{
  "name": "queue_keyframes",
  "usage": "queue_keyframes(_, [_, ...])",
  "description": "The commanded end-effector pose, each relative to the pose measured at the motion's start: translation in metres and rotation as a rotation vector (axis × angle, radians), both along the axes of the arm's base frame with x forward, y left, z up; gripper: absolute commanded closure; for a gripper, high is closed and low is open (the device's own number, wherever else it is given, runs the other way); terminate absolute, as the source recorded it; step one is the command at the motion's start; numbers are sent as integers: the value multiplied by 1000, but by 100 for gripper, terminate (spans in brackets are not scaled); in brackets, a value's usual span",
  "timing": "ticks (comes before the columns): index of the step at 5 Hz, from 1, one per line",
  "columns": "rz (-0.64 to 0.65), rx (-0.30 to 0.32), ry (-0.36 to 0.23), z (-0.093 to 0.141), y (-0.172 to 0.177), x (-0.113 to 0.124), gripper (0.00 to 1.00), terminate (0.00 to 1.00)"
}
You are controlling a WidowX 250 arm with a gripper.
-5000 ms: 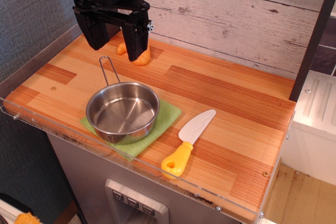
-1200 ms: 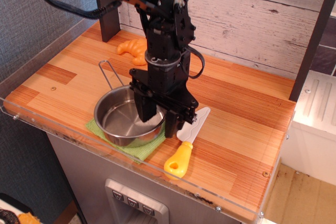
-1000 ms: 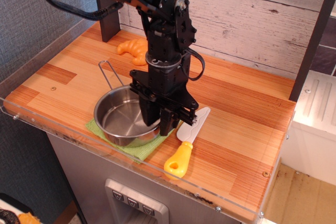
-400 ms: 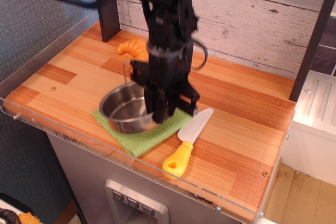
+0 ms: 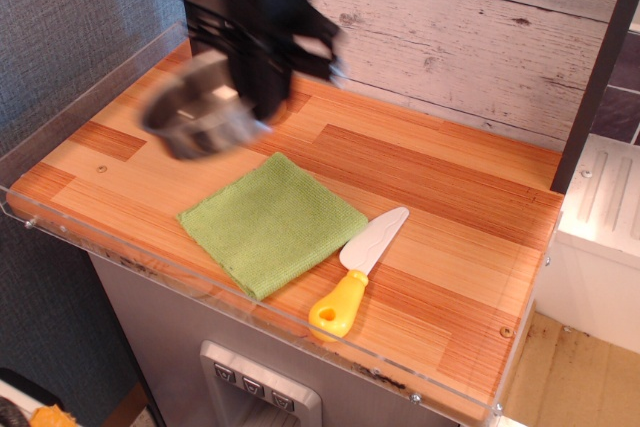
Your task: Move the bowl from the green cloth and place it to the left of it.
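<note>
- the bowl (image 5: 200,117) is a motion-smeared grey shape up off the worktop (image 5: 450,207), left of and behind the green cloth (image 5: 272,222).
- the tool (image 5: 262,97) sits at the bowl's right edge, apparently pinching its rim; blur hides the jaws, so i cannot tell for sure.
- bare wood lies below the bowl, but i'd judge a move further left, then a lowering, is what remains.
- no readable writing anywhere.
</note>
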State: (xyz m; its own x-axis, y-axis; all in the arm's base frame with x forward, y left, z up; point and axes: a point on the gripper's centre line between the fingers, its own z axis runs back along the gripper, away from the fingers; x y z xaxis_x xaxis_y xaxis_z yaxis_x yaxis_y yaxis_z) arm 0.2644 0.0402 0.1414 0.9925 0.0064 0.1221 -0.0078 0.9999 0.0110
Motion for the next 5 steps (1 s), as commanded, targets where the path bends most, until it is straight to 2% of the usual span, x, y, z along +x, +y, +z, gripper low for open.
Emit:
queue_keyframes(1, [115, 9, 59, -28, 69, 2, 100, 0])
queue_keyframes(3, [97, 42, 134, -64, 67, 7, 100, 0])
queue_keyframes(4, [89, 69, 185, -74, 67, 11, 100, 0])
queue_keyframes(5, [104, 70, 225, -84, 68, 9, 100, 0])
